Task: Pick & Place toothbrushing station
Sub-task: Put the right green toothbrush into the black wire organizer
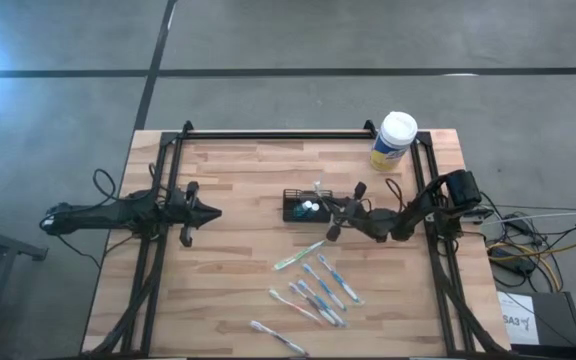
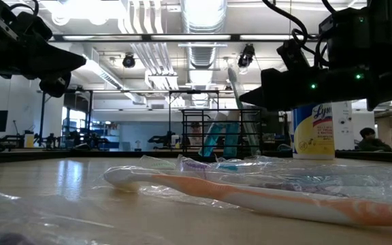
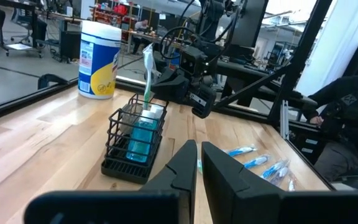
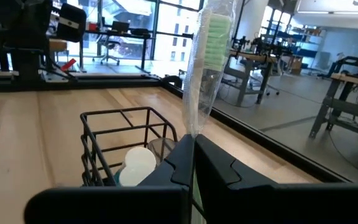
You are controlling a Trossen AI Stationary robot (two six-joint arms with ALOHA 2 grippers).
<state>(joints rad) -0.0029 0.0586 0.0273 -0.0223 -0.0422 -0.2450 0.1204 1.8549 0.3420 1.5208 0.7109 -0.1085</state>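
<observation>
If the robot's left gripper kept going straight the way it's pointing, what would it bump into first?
Probably the black caddy. The left gripper, fingers shut, points across bare table straight toward it, with nothing in between. The right gripper is just behind the caddy, holding a wrapped toothbrush upright over it.

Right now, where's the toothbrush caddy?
High view: the black wire caddy sits mid-table, slightly right of centre, directly at the right gripper, with the wipes canister beyond it and loose toothbrushes nearer the front edge.
</observation>
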